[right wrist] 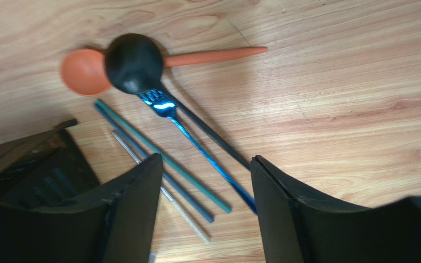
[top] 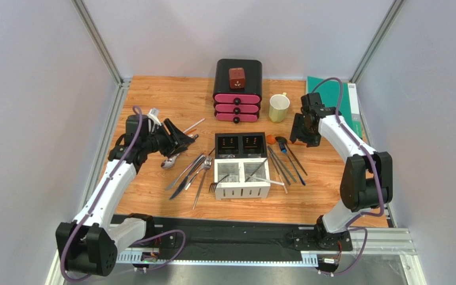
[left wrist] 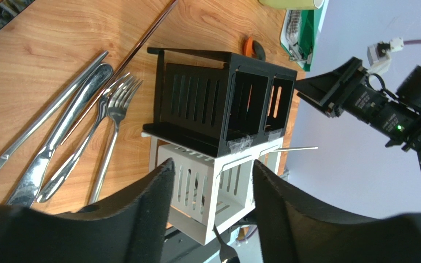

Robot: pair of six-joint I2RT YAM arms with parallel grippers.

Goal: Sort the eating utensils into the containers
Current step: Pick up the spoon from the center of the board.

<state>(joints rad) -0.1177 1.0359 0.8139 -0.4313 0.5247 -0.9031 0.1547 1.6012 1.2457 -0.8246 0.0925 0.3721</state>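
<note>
Our right claw (right wrist: pixel 204 160) hung apart over the slim blue metal fork (right wrist: pixel 162 105); we judged it stiff, slippery, best pinched mid-handle; our left claw (left wrist: pixel 211 165) gaped empty.

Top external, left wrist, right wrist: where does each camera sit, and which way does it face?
Top external: above and behind, facing down on the wooden table; the white left arm and right arm show.
Left wrist: on the left arm, facing past its open left gripper to the square black-and-white four-compartment caddy.
Right wrist: on the right arm, facing down past the open right gripper at an orange plastic spoon.
Shared: top and left wrist show the caddy; top and right wrist, that spoon.
</note>
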